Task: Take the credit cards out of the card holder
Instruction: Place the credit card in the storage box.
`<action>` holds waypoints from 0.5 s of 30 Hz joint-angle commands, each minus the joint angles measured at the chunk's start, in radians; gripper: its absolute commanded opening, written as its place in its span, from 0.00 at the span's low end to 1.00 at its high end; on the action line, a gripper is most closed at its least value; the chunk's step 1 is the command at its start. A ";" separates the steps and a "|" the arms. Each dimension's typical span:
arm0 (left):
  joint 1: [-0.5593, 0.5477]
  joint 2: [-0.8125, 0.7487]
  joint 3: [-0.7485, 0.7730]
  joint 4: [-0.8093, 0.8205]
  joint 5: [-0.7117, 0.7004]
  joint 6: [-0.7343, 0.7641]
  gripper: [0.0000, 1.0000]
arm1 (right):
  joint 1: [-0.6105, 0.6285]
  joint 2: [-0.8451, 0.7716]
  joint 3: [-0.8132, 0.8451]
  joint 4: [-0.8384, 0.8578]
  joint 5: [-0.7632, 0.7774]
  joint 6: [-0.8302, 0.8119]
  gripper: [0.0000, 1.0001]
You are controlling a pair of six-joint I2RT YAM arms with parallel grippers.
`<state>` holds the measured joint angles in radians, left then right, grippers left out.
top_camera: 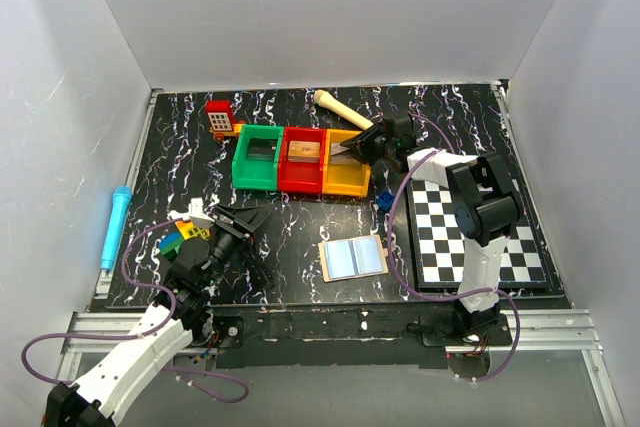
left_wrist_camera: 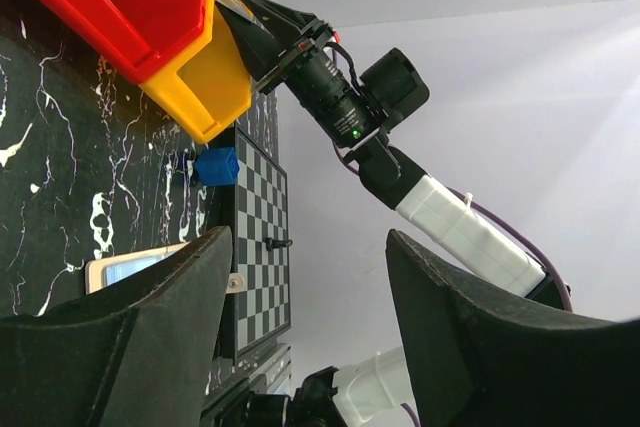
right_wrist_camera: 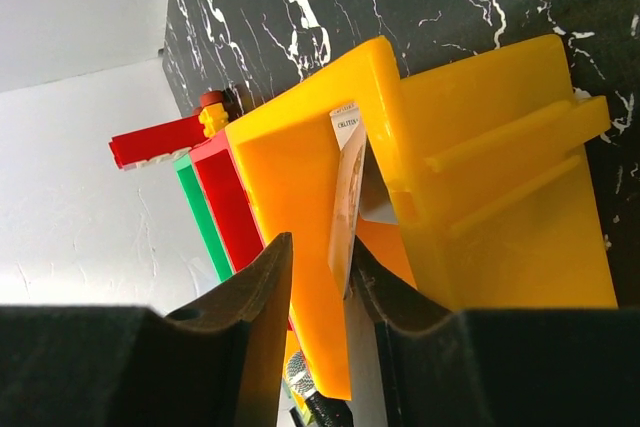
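Note:
The card holder [top_camera: 352, 258] lies open on the black marbled table, pale blue-grey lining up; its edge shows in the left wrist view [left_wrist_camera: 125, 267]. My right gripper [top_camera: 352, 150] is over the yellow bin [top_camera: 345, 177]. In the right wrist view its jaws [right_wrist_camera: 320, 247] stand slightly apart inside the yellow bin [right_wrist_camera: 480, 177], and a pale card [right_wrist_camera: 346, 197] stands on edge against the right finger, clear of the left one. My left gripper [top_camera: 250, 217] hovers left of the card holder, wide open and empty [left_wrist_camera: 305, 247].
A green bin [top_camera: 258, 157] and a red bin [top_camera: 303, 159] holding a wooden block adjoin the yellow bin. A chequered board [top_camera: 470, 237] lies right. A small blue block [top_camera: 384, 203], a blue toy microphone, a red toy [top_camera: 219, 117] and coloured bricks [top_camera: 175, 239] lie about.

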<state>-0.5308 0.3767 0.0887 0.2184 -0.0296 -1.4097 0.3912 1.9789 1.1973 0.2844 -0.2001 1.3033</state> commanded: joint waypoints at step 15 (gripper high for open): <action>0.008 0.005 -0.021 0.024 0.030 -0.020 0.63 | 0.006 -0.091 0.008 -0.189 0.094 -0.084 0.39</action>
<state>-0.5308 0.3836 0.0761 0.2245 -0.0139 -1.4258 0.3988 1.9251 1.1969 0.1638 -0.1505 1.2537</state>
